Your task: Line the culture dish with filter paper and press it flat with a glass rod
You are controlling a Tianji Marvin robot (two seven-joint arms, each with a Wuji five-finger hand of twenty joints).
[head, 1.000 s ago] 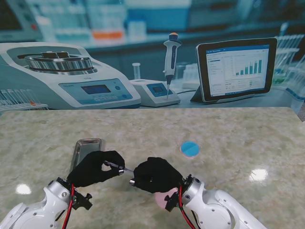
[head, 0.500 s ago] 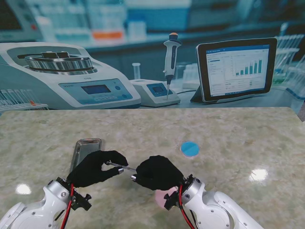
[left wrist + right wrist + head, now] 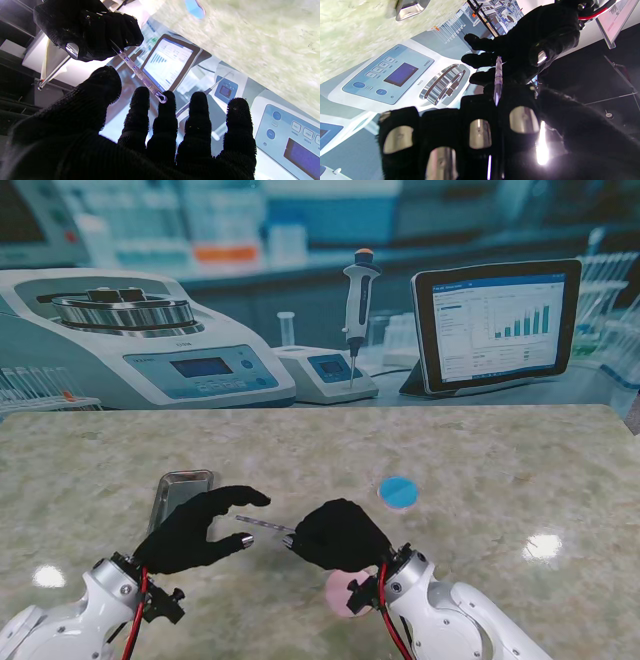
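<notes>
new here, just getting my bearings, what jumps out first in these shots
Two black-gloved hands meet near the table's front edge: the right hand grips a glass rod, while the left hand is spread open beside its free end. A blue disc lies farther back, a metal tray to the left.

I see the thin clear glass rod held nearly level above the tabletop, one end gripped in my right hand, the rounded free end pointing left. The round blue filter paper lies flat, farther from me. A pink disc shows partly under my right wrist.
</notes>
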